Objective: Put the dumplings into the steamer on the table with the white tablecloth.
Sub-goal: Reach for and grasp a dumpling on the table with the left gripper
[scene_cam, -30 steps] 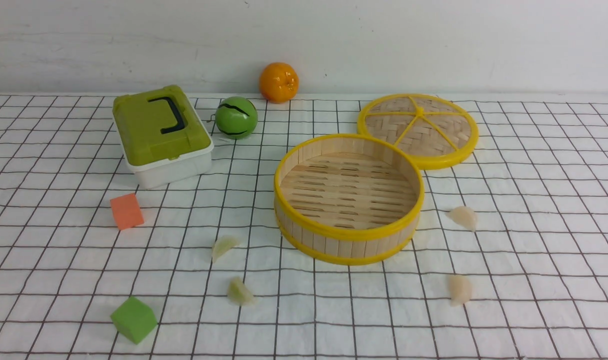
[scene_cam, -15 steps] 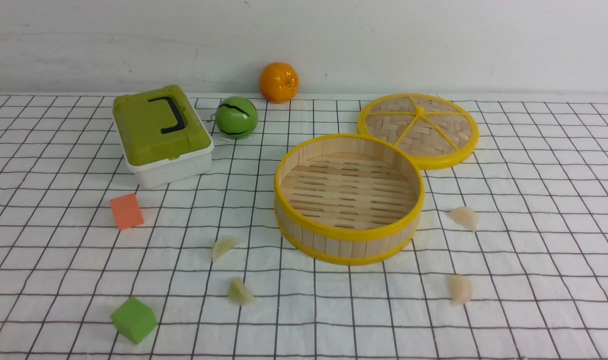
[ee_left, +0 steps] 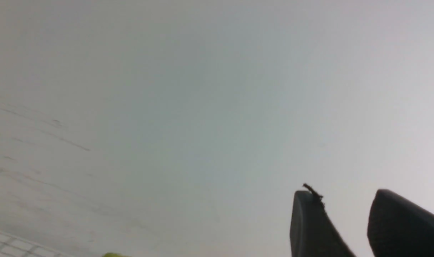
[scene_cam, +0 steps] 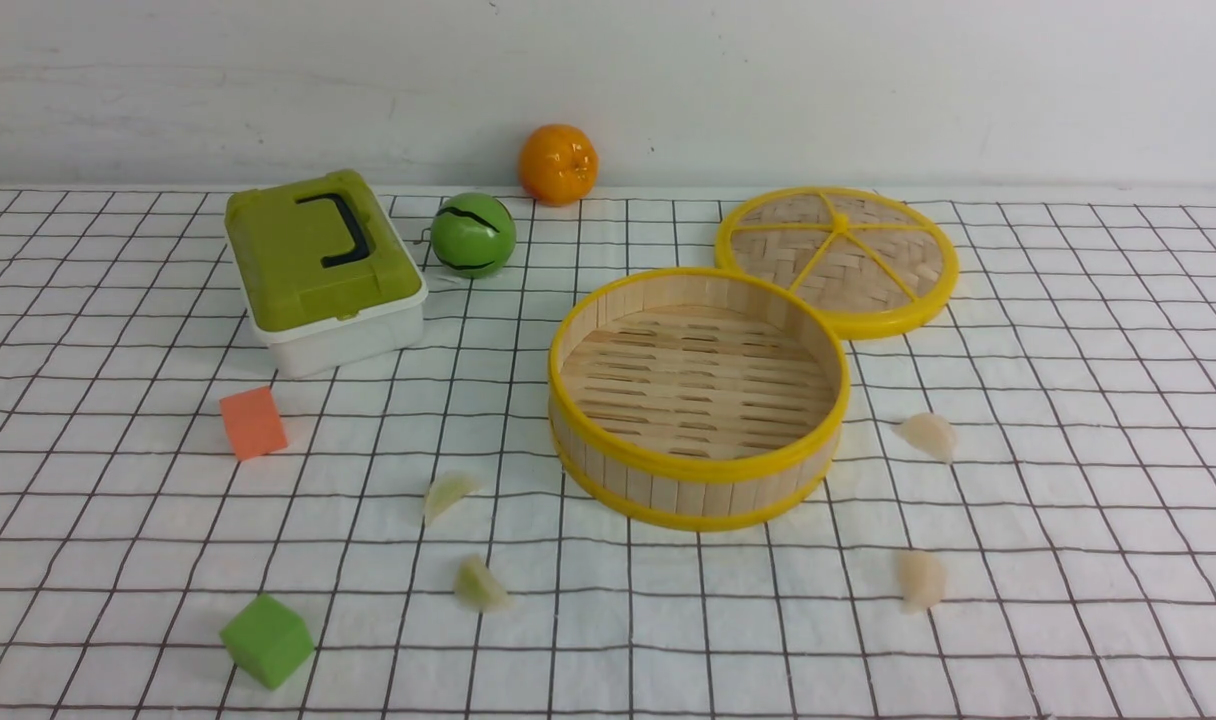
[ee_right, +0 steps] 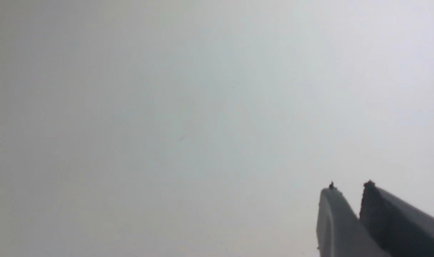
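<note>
Okay, neither arm shows in the front view, so I only get the hands from the wrist cams. The left gripper [ee_left: 343, 194] has its two dark fingers parted, with bare wall in the gap and nothing held.

On the table [scene_cam: 1068, 400], from the left: a green foam cube [scene_cam: 266, 640] is near the front edge, and an orange foam cube [scene_cam: 253, 422] lies further back. A green-lidded box [scene_cam: 323, 265] sits behind that, with a green ball [scene_cam: 472, 235] just beside it. The far greenish dumpling [scene_cam: 448, 494] and near greenish dumpling [scene_cam: 481, 585] lie on the cloth left of the steamer [scene_cam: 688, 490], not touching it. An orange [scene_cam: 558, 164] sits at the back by the wall. The steamer is upright and mid-table (slatted floor bare). Its woven lid [scene_cam: 836, 260] lies flat behind it to the right, its rim touching or just overlapping the steamer's, I cannot tell which. The far whitish dumpling [scene_cam: 928, 436] and near whitish dumpling [scene_cam: 920, 580] lie on the cloth to the right.

The right gripper [ee_right: 349, 186] has its fingers pressed nearly together, with nothing between them.
</note>
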### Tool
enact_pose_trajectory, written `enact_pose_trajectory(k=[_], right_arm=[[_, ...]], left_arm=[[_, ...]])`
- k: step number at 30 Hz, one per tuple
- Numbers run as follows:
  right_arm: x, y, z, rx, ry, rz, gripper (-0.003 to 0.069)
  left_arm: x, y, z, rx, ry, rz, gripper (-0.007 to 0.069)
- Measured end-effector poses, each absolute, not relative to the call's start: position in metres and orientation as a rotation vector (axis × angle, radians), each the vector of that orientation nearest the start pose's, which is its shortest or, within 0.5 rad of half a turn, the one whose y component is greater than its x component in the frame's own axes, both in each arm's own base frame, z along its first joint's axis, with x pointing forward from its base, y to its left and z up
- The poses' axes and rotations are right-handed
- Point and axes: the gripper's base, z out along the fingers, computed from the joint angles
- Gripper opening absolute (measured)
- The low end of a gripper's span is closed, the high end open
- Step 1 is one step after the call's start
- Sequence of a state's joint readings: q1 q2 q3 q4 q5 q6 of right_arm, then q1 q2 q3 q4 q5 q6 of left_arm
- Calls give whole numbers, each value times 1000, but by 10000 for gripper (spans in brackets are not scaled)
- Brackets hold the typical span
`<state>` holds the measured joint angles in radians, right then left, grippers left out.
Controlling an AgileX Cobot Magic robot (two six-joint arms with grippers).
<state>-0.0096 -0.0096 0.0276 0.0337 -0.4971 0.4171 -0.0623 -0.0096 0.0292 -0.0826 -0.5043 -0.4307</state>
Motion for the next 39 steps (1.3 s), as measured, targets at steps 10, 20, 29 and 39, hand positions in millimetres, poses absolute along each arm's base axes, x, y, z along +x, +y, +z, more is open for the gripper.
enact_pose_trajectory(k=[10, 20, 29, 39], right_arm=[[33, 2, 305, 190, 1010, 368, -10], [79, -15, 321, 255, 1868, -57, -8], [107, 12, 280, -97, 2433, 59, -7], [134, 35, 271, -310, 2410, 215, -5]], left_arm=[[28, -5, 336, -177, 1051, -484, -12], [129, -6, 364, -413, 1625, -429, -13], [206, -67, 336, -67, 2371, -337, -13], [292, -118, 282, 112, 2632, -264, 7]])
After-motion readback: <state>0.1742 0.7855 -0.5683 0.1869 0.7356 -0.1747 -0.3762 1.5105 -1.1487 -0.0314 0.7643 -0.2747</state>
